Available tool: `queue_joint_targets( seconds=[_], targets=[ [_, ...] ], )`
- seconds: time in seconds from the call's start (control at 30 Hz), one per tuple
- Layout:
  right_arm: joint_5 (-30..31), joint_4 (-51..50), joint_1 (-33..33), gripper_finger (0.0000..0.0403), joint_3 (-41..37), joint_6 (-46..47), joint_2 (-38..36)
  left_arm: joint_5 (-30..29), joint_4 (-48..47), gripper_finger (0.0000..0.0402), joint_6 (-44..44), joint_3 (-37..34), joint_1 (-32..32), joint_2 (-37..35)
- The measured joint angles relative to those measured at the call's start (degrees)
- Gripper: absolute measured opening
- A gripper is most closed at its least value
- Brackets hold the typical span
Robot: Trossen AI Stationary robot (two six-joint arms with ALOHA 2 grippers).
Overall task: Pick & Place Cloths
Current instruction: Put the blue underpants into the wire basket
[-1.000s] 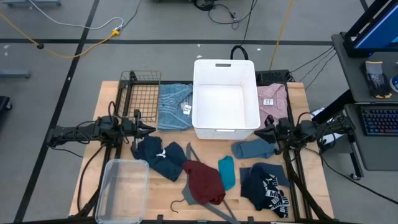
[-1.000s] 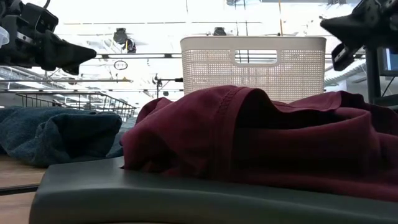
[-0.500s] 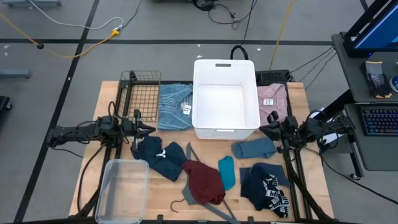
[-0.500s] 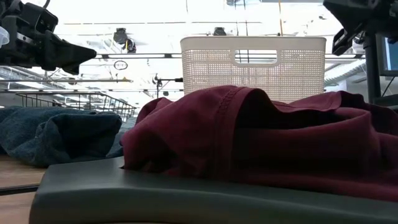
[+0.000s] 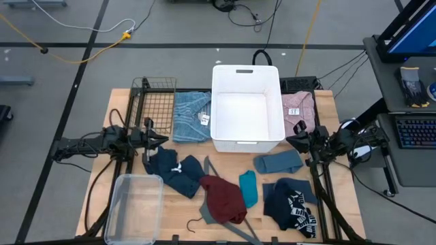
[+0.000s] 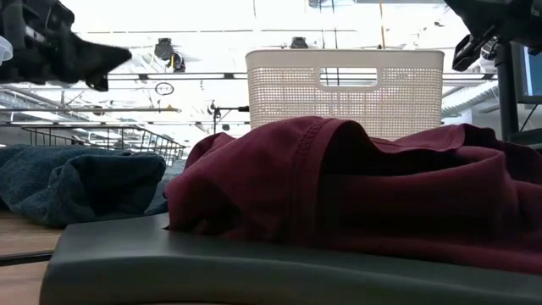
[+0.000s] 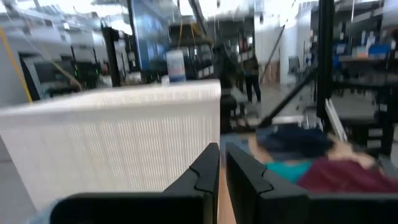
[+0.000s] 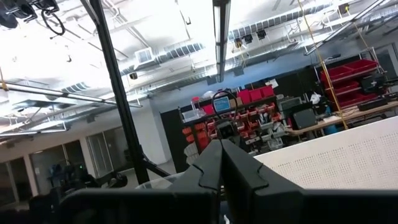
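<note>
Several cloths lie on the table: a navy one (image 5: 173,170), a maroon one (image 5: 223,199) lying on a grey hanger (image 5: 204,219), a teal one (image 5: 248,188), a slate-blue one (image 5: 278,162) and a navy one with white print (image 5: 291,205). A folded light-blue one (image 5: 191,116) and a folded pink one (image 5: 298,112) flank the white basket (image 5: 247,136). My left gripper (image 5: 163,141) hangs shut and empty above the table, just beyond the navy cloth. My right gripper (image 5: 289,141) hangs shut and empty by the basket's near right corner, above the slate-blue cloth's far side.
A clear plastic bin (image 5: 133,207) stands at the near left. A black wire rack (image 5: 153,102) stands at the far left beside the light-blue cloth. The maroon cloth (image 6: 339,195) fills the low view, with the basket (image 6: 343,89) behind it.
My right gripper has drawn back a little toward the table's right edge and risen, still shut. My left gripper has risen slightly and shows blurred, still shut. The cloths have not moved.
</note>
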Motion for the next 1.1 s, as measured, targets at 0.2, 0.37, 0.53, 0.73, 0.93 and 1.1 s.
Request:
queue_joint_targets(
  seconds=[0.2,0.37,0.53,0.73,0.93,1.1],
  targets=[
    [-0.01,-0.07,0.01,0.0004,0.0,0.0,0.0,-0.31,7.18,0.0031,-1.78,0.0,0.0,0.0],
    [-0.01,-0.07,0.0,0.0004,0.0,0.0,0.0,-3.91,8.7,0.0031,-0.23,0.0,0.0,0.02],
    [0.02,-0.08,0.0,0.0004,0.0,0.0,0.0,-8.08,11.51,0.0031,-4.55,0.0,0.04,0.02],
    [0.08,-0.09,0.0,0.0004,0.0,0.0,0.0,-12.19,10.45,0.0031,-16.42,0.52,0.04,0.04],
    [0.19,-0.09,0.02,0.0004,0.0,0.0,0.0,-5.71,3.67,0.0031,-25.29,6.26,0.04,4.36],
    [0.21,-0.09,0.0,0.0004,0.0,0.0,-0.01,-4.39,-1.55,0.0031,-25.68,14.25,0.04,13.53]
  ],
)
